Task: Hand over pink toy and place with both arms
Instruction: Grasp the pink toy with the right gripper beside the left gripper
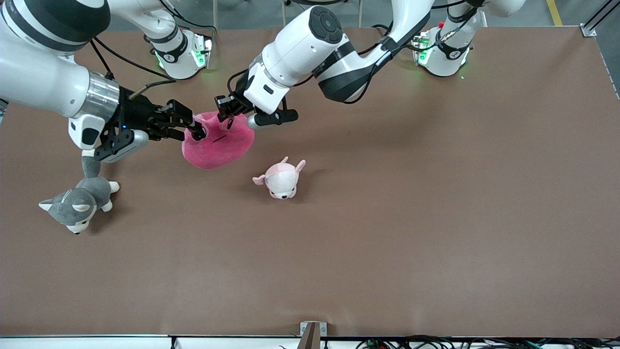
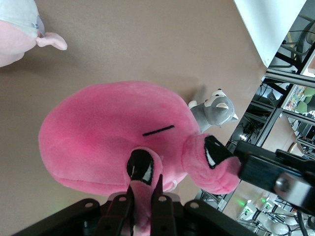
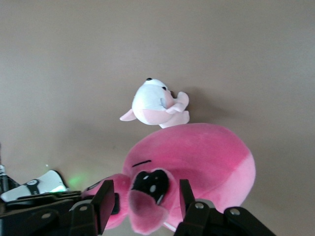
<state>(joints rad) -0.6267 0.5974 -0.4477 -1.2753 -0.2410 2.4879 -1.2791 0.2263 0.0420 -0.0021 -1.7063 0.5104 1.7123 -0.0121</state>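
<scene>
While my left gripper (image 2: 142, 196) pinches one eye flap of the pink toy (image 1: 218, 145) in the frame's upper left, my right gripper (image 3: 142, 206) straddles the other, jaws wide.

High front camera, close wrist cameras — shared toy

Both pincers crowd the pink toy (image 1: 218, 143) above the desk (image 1: 387, 242). A pink-and-white plush (image 1: 281, 179) lies just beside it, nearer the camera; a grey husky plush (image 1: 80, 198) sits under the right arm. Toward the left arm's end, bare desk.
</scene>
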